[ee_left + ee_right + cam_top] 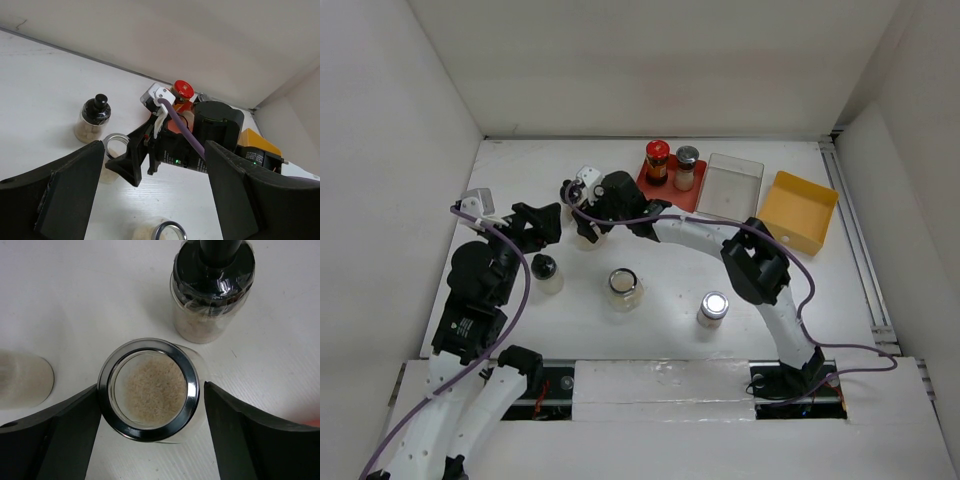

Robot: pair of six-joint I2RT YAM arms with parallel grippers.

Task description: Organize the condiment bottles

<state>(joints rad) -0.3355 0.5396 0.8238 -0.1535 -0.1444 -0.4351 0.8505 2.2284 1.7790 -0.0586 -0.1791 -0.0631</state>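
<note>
1. Two jaws of the right gripper stand spread either side of a silver-rimmed jar at the centre of its wrist view; we see a black-capped bottle upper right.
2. The left gripper has its jaws gaping, holding nothing.
3. A red-capped bottle stands in the red tray, upper centre overhead.

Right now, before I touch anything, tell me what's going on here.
The right gripper is down over a silver-rimmed glass jar of pale grains, jaws either side of it; whether they grip it yet is unclear. The left gripper hovers open nearby, holding nothing, beside a black-capped jar. A red-capped bottle and a silver-lidded jar stand on the red tray; two more jars wait on the table.
</note>
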